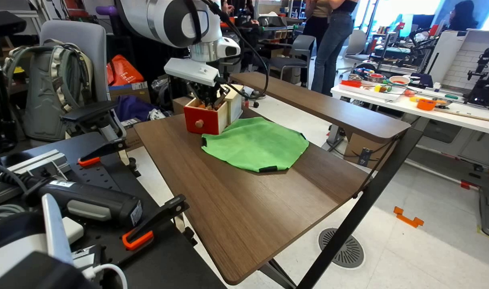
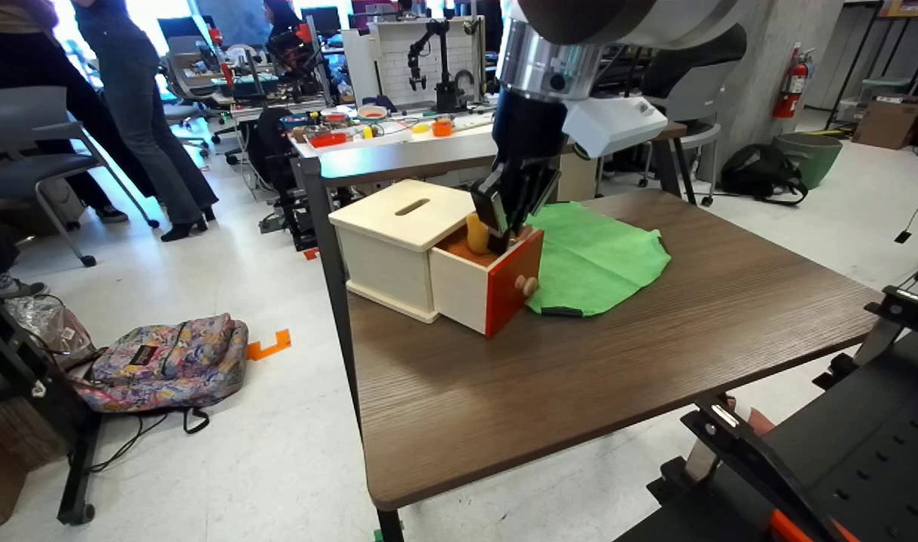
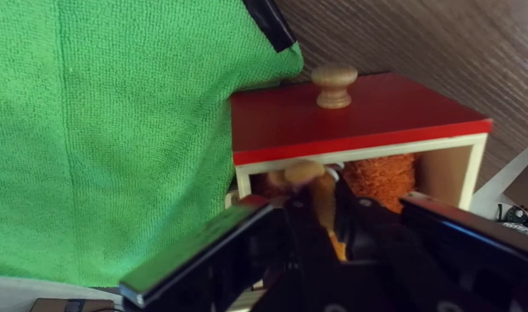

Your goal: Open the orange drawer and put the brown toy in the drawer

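Observation:
The orange drawer (image 1: 208,120) is pulled open from its pale wooden box (image 2: 387,260). Its red front with a round wooden knob also shows in the wrist view (image 3: 281,121), and its side and front show in an exterior view (image 2: 515,286). Fuzzy orange lining covers the drawer floor. My gripper (image 2: 504,235) points down into the open drawer. In the wrist view, the gripper (image 3: 324,193) has its fingers close together around the brown toy (image 3: 305,172). A yellowish-orange part of the toy (image 2: 477,235) sticks out beside the fingers. The fingers hide much of the toy.
A green cloth (image 1: 256,142) with black edge patches lies on the brown table (image 1: 244,208), against the drawer front's corner. The box's slotted top (image 2: 406,212) stands beside the gripper. A second narrow brown surface (image 1: 324,106) runs behind the table.

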Motion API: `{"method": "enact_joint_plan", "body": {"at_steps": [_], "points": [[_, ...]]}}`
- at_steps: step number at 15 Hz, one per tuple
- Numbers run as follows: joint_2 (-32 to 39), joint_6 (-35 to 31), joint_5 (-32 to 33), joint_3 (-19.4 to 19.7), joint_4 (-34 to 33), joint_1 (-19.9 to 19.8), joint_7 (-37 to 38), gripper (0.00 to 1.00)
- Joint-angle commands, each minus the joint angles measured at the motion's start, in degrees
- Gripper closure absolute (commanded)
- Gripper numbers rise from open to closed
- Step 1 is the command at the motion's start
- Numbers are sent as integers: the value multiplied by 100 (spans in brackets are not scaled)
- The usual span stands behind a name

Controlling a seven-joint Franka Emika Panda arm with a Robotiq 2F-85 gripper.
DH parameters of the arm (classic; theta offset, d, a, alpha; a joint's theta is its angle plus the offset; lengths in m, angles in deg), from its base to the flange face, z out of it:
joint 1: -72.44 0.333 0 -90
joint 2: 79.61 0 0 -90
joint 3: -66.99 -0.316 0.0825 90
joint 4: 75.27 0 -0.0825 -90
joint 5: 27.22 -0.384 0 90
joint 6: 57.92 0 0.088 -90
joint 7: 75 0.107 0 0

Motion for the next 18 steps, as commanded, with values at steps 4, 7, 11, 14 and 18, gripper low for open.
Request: {"method": "enact_joint_plan", "body": {"at_steps": [4,7,11,14,18], "points": [[178,316,-79,201,-366,229,-55,96],[161,390,-93,226,-385,260,-36,58],[129,366,-109,215,-367,253,-49,30],[86,334,-117,188,-314,252,-61,7],[-6,293,-171,109,-198,277,-84,0]]}}
